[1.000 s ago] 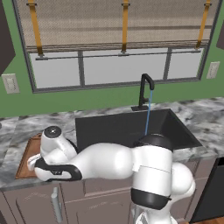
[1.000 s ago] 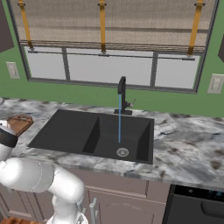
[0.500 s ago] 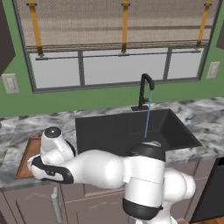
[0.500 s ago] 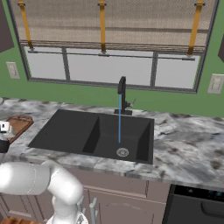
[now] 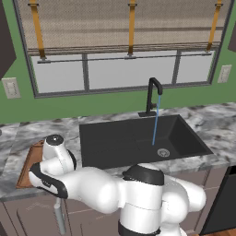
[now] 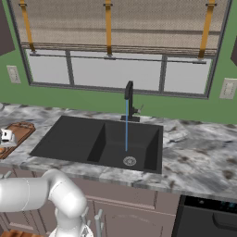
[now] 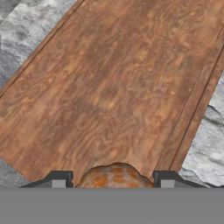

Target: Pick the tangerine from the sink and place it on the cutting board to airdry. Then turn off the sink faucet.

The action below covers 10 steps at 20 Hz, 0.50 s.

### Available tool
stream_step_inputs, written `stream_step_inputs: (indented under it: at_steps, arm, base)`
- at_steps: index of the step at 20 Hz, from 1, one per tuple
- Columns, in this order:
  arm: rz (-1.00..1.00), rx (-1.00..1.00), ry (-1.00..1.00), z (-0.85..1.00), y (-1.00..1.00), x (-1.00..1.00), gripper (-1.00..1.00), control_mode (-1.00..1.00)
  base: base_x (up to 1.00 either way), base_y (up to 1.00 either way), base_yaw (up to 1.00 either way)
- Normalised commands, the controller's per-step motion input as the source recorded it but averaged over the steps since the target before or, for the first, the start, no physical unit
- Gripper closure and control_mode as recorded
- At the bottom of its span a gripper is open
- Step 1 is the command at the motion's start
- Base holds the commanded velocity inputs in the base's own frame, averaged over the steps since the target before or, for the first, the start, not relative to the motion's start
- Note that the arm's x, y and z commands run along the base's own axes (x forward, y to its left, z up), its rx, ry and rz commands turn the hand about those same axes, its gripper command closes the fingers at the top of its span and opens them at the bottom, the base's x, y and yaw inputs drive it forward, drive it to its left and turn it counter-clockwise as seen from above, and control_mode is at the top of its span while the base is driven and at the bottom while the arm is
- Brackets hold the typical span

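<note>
The counter (image 5: 27, 133) carries the sink (image 5: 138, 138), where the faucet (image 5: 152, 94) runs on; leave that for later. The cutting board (image 7: 118, 78) spreads under your hand (image 7: 114, 179), from 6 o'clock up to 12 in the hand view. Your hand is clamped on the tangerine (image 7: 114, 176) between both fingertips. Lower it straight until the fruit rests mid-board, away from the 3 o'clock rim, then release gently so it won't roll.

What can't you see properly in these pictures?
- Tangerine: hand view, its lower part is cut off at the bottom, so whether it touches the cutting board is unclear.
- Gripper: hand view, just the tips show beside the fruit; the actual grip can't be told.
- Cutting board: left base view, the arm covers most of it.
- Sink faucet: handle too small to read.
</note>
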Motion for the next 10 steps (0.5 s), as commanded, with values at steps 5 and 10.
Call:
stream_step_inputs:
  at_steps: [5, 10]
  arm:
    - [0.0, 0.0, 0.03, -0.14, 0.1, 0.1, 1.0, -1.0]
    - [-0.01, 0.0, 0.03, -0.14, 0.09, 0.09, 1.0, -1.0]
  base:
    - [0.0, 0.0, 0.0]
    - [0.0, 0.0, 0.0]
